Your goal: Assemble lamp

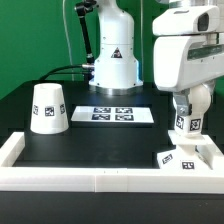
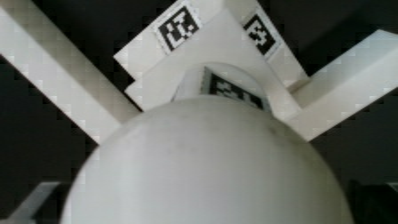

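My gripper (image 1: 185,110) is shut on the white ball-shaped bulb (image 1: 187,123) and holds it upright just above the small square base (image 1: 178,157). The base lies in the front corner at the exterior view's right. In the wrist view the bulb (image 2: 196,160) fills the foreground, its tagged neck pointing at the base (image 2: 199,42) beyond it; my fingers show at the bottom corners there. The truncated-cone shade (image 1: 48,107) stands on the table at the exterior view's left, far from the gripper.
A white raised wall (image 1: 90,177) runs along the table's front edge and up the side at the exterior view's right (image 1: 212,152), boxing in the base. The marker board (image 1: 118,115) lies mid-table. The arm's white pedestal (image 1: 113,60) stands behind it.
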